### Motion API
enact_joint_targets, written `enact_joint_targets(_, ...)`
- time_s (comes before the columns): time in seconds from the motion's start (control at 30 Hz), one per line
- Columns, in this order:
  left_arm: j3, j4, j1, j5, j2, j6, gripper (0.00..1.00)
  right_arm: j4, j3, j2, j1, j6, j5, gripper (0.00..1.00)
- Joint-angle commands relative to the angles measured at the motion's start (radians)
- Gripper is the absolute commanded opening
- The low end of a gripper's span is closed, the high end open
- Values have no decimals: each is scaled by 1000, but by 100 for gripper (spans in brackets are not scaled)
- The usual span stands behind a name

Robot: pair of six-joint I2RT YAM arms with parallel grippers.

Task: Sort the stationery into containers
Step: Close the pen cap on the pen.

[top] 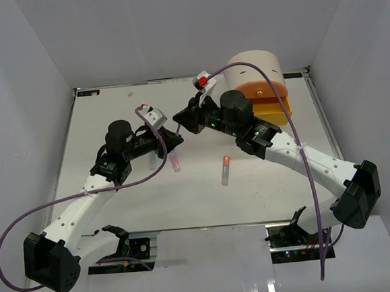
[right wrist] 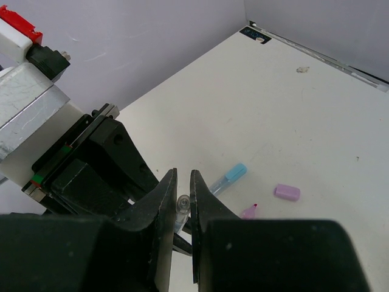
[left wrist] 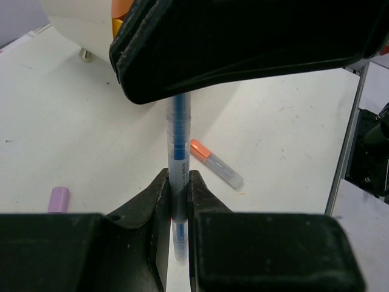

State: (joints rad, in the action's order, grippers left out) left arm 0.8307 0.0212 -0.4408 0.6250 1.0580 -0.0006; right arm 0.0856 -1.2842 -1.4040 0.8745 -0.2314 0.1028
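A thin clear pen with a blue core (left wrist: 180, 131) spans the gap between both grippers. My left gripper (left wrist: 179, 177) is shut on its lower part. The pen's upper part runs under the right gripper's black body. In the right wrist view the pen's clear end (right wrist: 182, 203) sits pinched between the jaws of my right gripper (right wrist: 183, 177). The two grippers (top: 173, 139) (top: 181, 122) meet above the table's middle. The cream organiser (top: 259, 65) stands at the back right, with its yellow drawer pulled out under an orange one.
On the table lie an orange-capped marker (top: 225, 170) (left wrist: 216, 163), a pink marker (top: 175, 162) (right wrist: 249, 212), a blue-capped marker (right wrist: 230, 177) and a small purple piece (right wrist: 286, 192) (left wrist: 59, 199). White walls close in the table on three sides.
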Motion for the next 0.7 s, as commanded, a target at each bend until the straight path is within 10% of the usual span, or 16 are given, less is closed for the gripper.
enact_joint_targets(0.0, 64, 226, 2, 8, -44, 28, 0, -270, 66, -27, 34, 26, 51, 8)
enact_joint_targets(0.33, 2, 204, 1, 61, -4, -18, 8, -147, 97, 26, 34, 17, -8, 8)
enact_joint_targets(0.67, -42, 204, -10, 134, 17, -136, 50, -106, 94, 57, 27, 33, -196, 8)
